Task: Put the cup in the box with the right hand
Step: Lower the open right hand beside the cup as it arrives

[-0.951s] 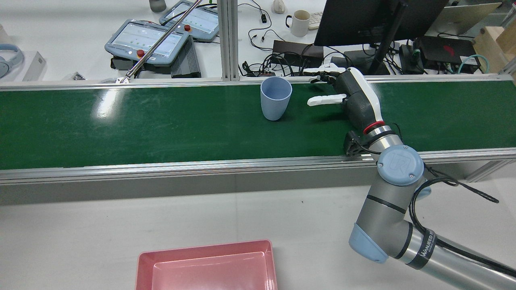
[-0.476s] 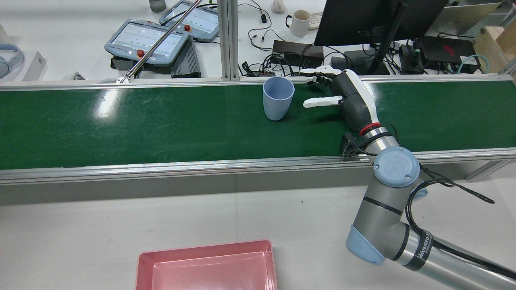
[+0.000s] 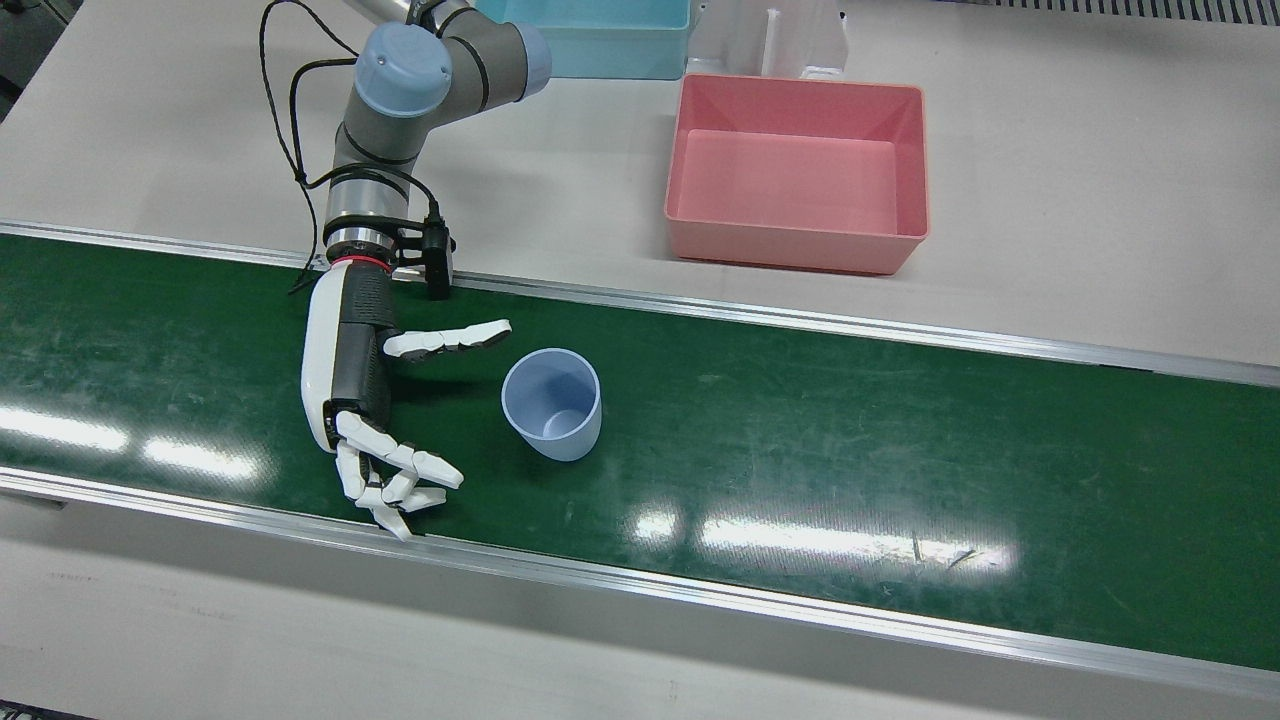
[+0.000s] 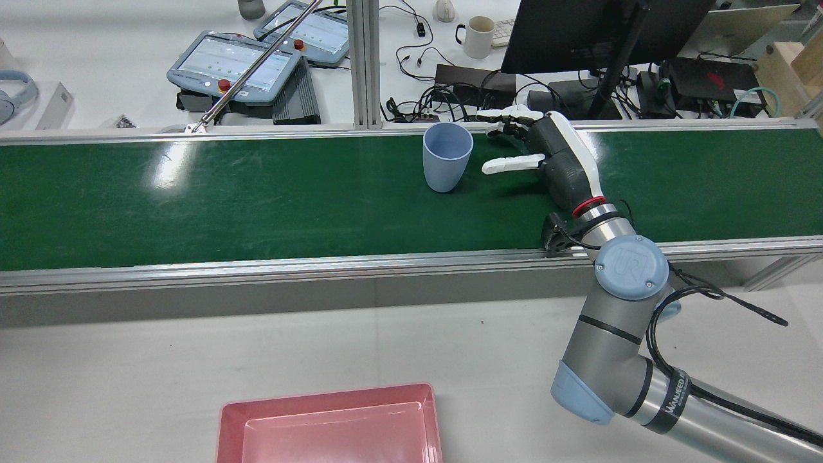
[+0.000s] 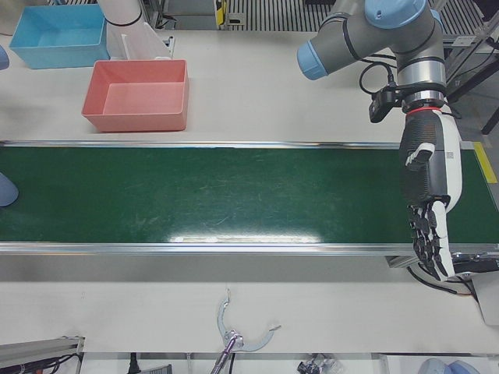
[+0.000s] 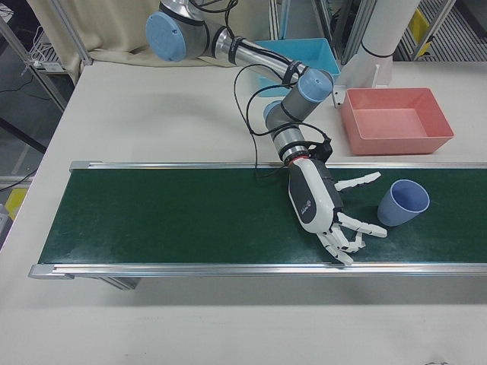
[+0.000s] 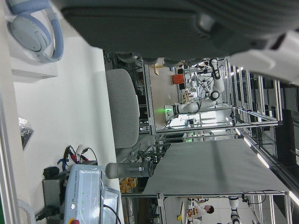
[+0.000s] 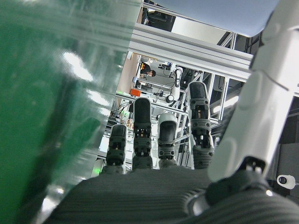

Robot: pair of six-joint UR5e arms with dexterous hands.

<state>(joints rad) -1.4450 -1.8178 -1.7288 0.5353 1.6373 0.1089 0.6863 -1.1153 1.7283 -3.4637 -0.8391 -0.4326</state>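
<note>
One blue cup stands upright on the green belt, left of centre in the front view, just beside the right hand — fingers spread wide, holding nothing, not touching it. One pink box sits in the upper middle, one blue bin at the top edge. The left hand hangs at the right of the left-front view — fingers extended, holding nothing.

I see a pale blue cup on my dark green belt. The box is pink; my right hand is white and black with a red wrist ring.
</note>
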